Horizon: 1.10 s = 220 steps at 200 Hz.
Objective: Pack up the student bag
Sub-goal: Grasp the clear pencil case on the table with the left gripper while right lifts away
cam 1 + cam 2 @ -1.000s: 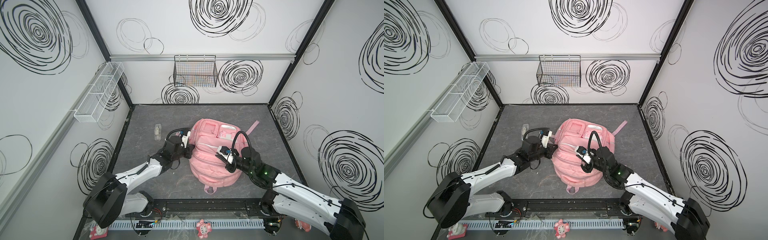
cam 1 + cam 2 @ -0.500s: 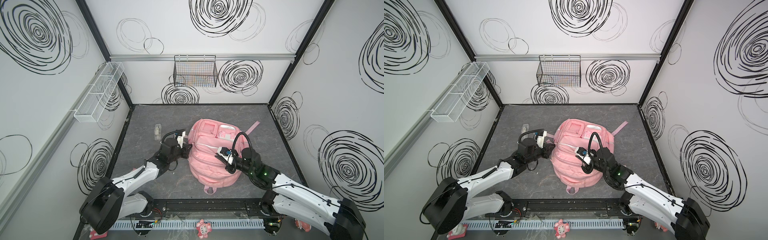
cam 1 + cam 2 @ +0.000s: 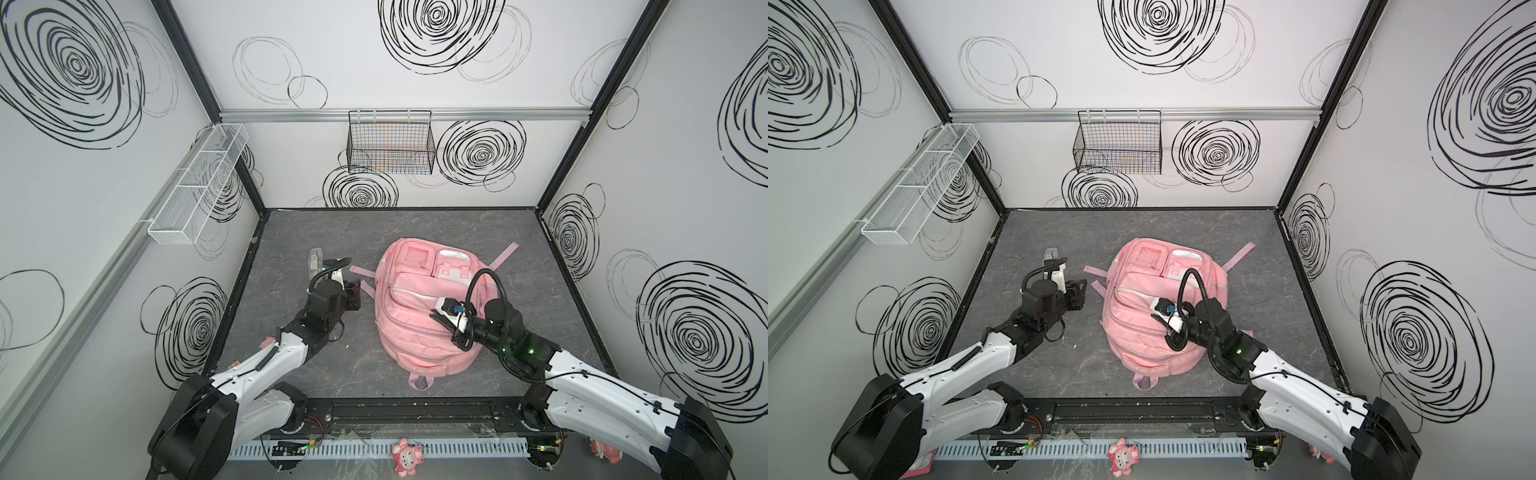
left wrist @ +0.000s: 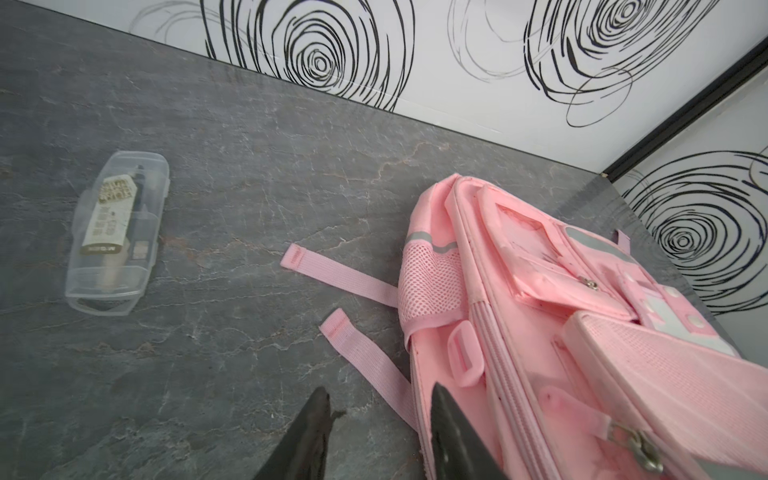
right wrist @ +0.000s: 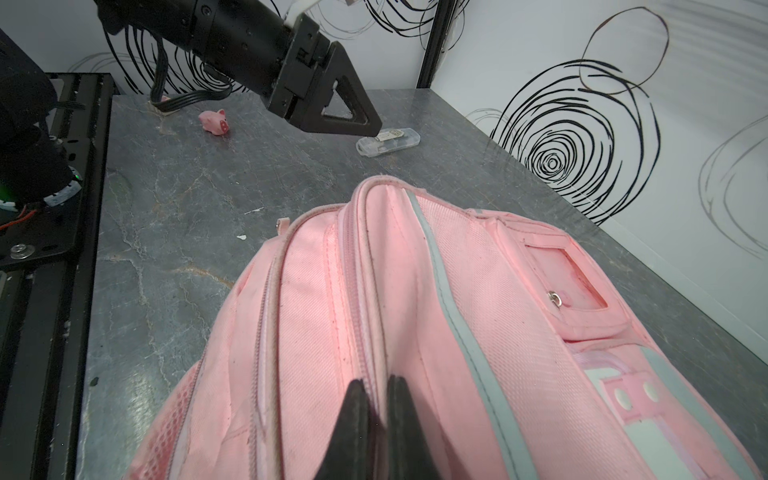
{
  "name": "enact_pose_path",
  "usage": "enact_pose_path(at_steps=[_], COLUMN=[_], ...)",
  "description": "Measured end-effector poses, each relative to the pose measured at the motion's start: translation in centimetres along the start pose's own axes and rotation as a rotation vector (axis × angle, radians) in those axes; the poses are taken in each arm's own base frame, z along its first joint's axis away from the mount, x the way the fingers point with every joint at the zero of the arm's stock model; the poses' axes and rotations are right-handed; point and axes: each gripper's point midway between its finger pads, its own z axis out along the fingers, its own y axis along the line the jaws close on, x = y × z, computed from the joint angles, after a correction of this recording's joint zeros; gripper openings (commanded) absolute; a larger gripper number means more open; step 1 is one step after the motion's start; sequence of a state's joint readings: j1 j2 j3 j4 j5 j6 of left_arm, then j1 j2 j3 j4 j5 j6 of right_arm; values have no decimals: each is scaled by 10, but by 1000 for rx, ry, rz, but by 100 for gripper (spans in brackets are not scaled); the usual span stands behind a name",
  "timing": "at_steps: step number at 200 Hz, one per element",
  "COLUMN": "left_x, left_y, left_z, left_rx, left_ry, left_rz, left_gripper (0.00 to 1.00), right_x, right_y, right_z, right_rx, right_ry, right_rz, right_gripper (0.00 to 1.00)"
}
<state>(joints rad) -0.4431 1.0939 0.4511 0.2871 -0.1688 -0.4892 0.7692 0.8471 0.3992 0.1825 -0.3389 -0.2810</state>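
the student bag (image 3: 403, 332) is seen lying front-up in the middle of the grey tabletop (image 3: 540, 249), pockets facing up and its top loop toward the robot's base. no open compartment can be made out (the zip lines look closed), so nothing can be packed yet.

the right gripper (image 5: 377, 380) is clamped together on a narrow ridge of fabric beside a zip line on the bag's upper face. if a pull is made from there, the whole soft bag could be dragged across the table rather than opened, or the thin fold could be lost from the pinch.

the left gripper (image 4: 380, 395) is held with its jaws apart and nothing between them, just off the bag's side. with no counter-hold applied, the bag is free to slide.

the clear plastic case (image 4: 118, 232) lies well apart from the bag on the left arm's side, and it could be knocked by a wide swing.

the loose strap ends (image 4: 370, 365) lie close by the parted fingers, where one could be snagged or gripped by mistake.
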Motion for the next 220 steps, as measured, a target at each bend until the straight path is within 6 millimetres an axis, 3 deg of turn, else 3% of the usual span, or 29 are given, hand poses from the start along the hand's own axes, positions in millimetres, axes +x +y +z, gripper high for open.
enact_pose_path(at_steps=[6,37,100,162,220], left_x=[-1,-5,-11,-22,-36], left_y=[1,8,30,53,84], left_z=[0,-3,-10,-13,-16], left_rx=[-8,-40,-123,-205,-290], left_ry=[-7,-30,-100,-163,-207], left_rz=[0,0,-14,-38,-72], left_gripper=[44,47,51,58,71], right_x=[0,0,-28,-39,-73], right_y=[0,1,2,2,-2], right_z=[0,1,-5,-5,-2], right_rx=[0,-6,-12,-23,-36], right_ry=[-3,-12,-123,-157,-213], right_rz=[-1,-2,-16,-15,4], right_gripper=[0,24,43,47,47])
